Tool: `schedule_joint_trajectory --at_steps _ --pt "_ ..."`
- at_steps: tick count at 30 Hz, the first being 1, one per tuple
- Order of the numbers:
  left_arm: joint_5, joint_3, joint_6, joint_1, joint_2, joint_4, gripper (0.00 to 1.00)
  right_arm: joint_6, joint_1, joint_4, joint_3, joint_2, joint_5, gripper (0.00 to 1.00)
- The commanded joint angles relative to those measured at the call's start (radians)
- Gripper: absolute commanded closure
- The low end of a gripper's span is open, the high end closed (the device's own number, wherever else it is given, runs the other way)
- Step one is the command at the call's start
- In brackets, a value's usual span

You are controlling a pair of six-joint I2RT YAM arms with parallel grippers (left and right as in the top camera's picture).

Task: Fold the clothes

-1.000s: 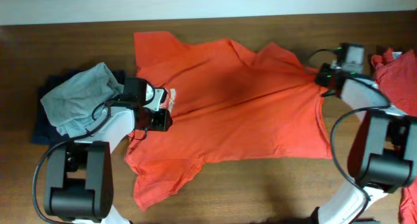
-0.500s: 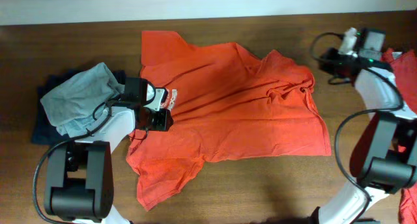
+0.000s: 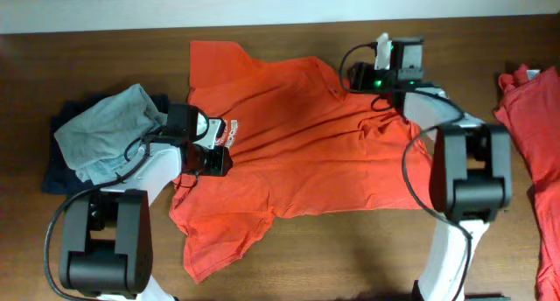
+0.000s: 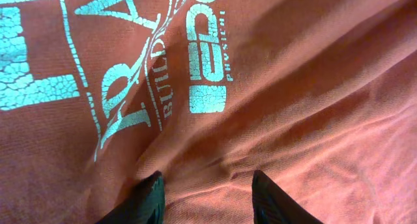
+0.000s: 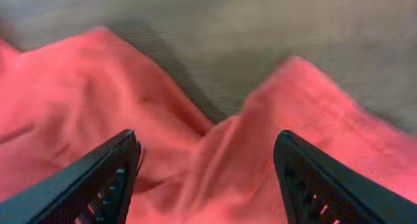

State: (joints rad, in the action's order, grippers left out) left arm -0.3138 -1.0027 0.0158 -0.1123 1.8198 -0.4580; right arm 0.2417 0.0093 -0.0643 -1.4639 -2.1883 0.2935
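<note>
T-shirt (image 3: 306, 152) of red-orange cotton lies spread but rumpled across the middle of the wooden table (image 3: 350, 248), and both pincers are at its edges. The left gripper (image 4: 207, 196) sits at the T-shirt's left side with its fingers partly drawn together on a ridge of cloth; creases run toward the gap, but it stands open over the fabric, probably to anchor that side. The right gripper (image 5: 205, 142) hovers over the T-shirt's far edge with its fingers spread wide and nothing between them, likely lining up on a dip in the hem for a fresh hold. The left wrist view shows the cracked white printing (image 4: 130, 87) just beyond the fingers; the right wrist view shows bare wood past the far edge. The overhead alone takes in what lies outward: a grey garment (image 3: 109, 130) on a dark one (image 3: 57, 174) left of the T-shirt, and another red shirt (image 3: 529, 117) well to its right.
</note>
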Motion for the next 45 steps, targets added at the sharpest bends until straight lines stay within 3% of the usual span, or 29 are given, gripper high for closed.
schedule_joint_trajectory --at_steps 1,4,9,14,25,29,32,33,35,40,45 --pt "0.021 0.010 0.007 0.001 0.039 -0.006 0.56 0.163 0.004 0.016 -0.058 -0.080 -0.018 0.32" --pt "0.021 0.010 0.006 0.001 0.039 -0.006 0.55 0.214 0.004 0.016 -0.094 -0.125 -0.020 0.34" --pt "0.022 0.010 0.006 0.001 0.039 -0.007 0.56 0.266 -0.003 0.018 -0.115 -0.177 -0.134 0.54" --pt "0.022 0.010 0.007 0.001 0.039 -0.022 0.55 0.265 -0.058 0.051 -0.119 -0.214 -0.227 0.56" --pt "0.023 0.010 0.007 0.001 0.039 -0.027 0.56 0.195 -0.275 0.045 -0.210 -0.240 -0.155 0.55" --pt "0.023 0.010 0.007 0.001 0.039 -0.027 0.56 0.112 -0.331 -0.089 -0.360 -0.238 0.014 0.55" --pt "0.024 0.010 0.007 0.001 0.039 -0.021 0.55 0.076 -0.344 -0.218 -0.480 -0.231 0.143 0.44" --pt "0.023 0.009 0.007 0.001 0.039 -0.016 0.48 0.071 -0.344 -0.267 -0.523 -0.227 0.170 0.43" --pt "0.023 -0.001 0.007 0.002 0.039 -0.012 0.43 0.045 -0.343 -0.370 -0.597 -0.213 0.212 0.41" --pt "0.022 -0.121 0.008 0.001 0.035 -0.009 0.40 0.000 -0.308 -0.708 -0.785 -0.187 0.246 0.41" --pt "0.022 -0.216 0.008 0.000 0.036 0.142 0.35 -0.002 -0.246 -0.927 -0.837 -0.187 0.245 0.41"
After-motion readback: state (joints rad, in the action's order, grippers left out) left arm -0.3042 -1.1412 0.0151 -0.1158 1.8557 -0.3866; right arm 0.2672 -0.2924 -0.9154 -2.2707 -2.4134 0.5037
